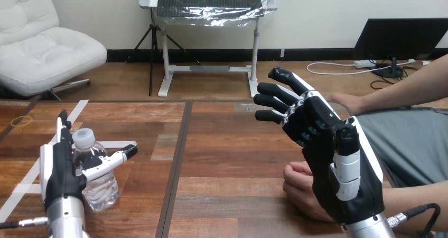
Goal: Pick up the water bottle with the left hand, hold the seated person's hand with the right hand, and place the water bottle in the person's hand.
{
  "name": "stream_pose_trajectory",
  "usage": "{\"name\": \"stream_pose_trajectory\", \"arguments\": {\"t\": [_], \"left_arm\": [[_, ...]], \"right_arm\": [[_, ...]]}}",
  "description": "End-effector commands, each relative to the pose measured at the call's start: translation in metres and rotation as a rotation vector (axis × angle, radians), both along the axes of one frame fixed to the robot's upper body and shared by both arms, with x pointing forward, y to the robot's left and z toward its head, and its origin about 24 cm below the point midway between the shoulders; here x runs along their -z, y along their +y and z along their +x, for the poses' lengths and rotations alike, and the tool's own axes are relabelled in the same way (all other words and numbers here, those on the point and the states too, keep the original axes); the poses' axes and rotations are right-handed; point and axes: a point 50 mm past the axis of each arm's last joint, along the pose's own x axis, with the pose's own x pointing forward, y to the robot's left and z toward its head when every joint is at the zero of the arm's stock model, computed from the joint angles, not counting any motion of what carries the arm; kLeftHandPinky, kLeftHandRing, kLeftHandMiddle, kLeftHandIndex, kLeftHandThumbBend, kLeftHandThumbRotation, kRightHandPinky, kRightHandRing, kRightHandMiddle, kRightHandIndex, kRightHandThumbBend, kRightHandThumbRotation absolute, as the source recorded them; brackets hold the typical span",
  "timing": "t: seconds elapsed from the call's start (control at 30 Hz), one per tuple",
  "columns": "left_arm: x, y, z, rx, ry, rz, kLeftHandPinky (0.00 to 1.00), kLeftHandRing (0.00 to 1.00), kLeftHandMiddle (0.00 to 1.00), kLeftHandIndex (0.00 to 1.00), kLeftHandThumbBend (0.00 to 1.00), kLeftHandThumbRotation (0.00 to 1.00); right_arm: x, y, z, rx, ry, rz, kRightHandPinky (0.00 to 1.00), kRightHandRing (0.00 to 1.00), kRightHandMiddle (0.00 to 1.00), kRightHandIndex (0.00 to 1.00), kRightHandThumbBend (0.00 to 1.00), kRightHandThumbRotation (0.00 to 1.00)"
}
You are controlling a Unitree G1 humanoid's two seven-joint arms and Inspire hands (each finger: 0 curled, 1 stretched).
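Note:
A clear water bottle (99, 188) with a white cap stands upright on the wooden table (232, 153) at the lower left. My left hand (58, 172) is right against its left side, fingers straight and pointing away from me, thumb stretched across the bottle's front. My right hand (330, 153) is raised at the lower right, open with fingers spread, palm facing left. Just below and behind it the person's hand (301, 190) rests loosely curled on the table, partly hidden by my palm. I cannot tell whether they touch.
The person's other hand (343, 101) lies flat near the table's far right edge, the forearm reaching in from the right. White tape lines (74, 113) cross the table's left part, and a yellow rubber band (21, 120) lies at the far left.

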Motion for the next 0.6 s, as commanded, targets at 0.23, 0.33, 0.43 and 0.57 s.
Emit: {"name": "stream_pose_trajectory", "arguments": {"t": [0.23,0.33,0.43,0.57], "left_arm": [[-0.0141,-0.0051,0.0231,0.044,0.007,0.042,0.91,0.99,1.0,1.0,0.92,0.15],[-0.0138,-0.006,0.0247,0.041,0.017,0.047,0.92,1.0,1.0,1.0,0.92,0.16],[-0.0136,-0.0069,0.0261,0.042,0.026,0.053,0.91,0.99,1.0,1.0,0.93,0.16],[-0.0131,-0.008,0.0279,0.041,0.038,0.056,0.88,0.98,1.0,1.0,0.93,0.17]], "right_arm": [[-0.0182,-0.0004,0.0046,-0.008,-0.087,0.017,0.76,0.82,0.83,0.87,0.77,1.0],[-0.0183,-0.0002,0.0045,-0.008,-0.087,0.017,0.76,0.82,0.83,0.87,0.76,1.0],[-0.0183,-0.0002,0.0045,-0.008,-0.087,0.016,0.76,0.82,0.83,0.87,0.76,1.0],[-0.0183,-0.0003,0.0043,-0.006,-0.087,0.015,0.76,0.82,0.83,0.87,0.76,1.0]]}}
